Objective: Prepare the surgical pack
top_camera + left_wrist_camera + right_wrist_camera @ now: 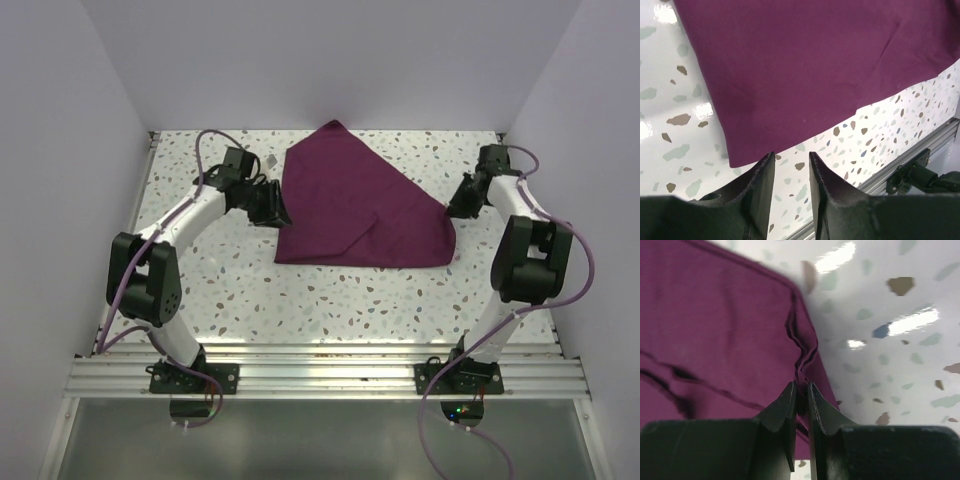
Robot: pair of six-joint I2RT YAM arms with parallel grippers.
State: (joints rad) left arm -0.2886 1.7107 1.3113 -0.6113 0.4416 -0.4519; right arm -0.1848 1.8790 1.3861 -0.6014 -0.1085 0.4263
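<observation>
The surgical pack (350, 200) is a deep purple-maroon cloth, partly folded, lying on the terrazzo table at the middle back. My left gripper (277, 212) sits at the cloth's left edge. In the left wrist view it (791, 159) is open and empty, with bare table between the fingers and the cloth's edge (805, 70) just ahead. My right gripper (452, 208) is at the cloth's right corner. In the right wrist view it (801, 388) is shut on a pinched, bunched fold of the cloth (715, 330).
White walls close in the table on the left, back and right. An aluminium rail (320, 365) runs along the near edge by the arm bases. Speckled table surface (330, 300) lies between the cloth and the rail.
</observation>
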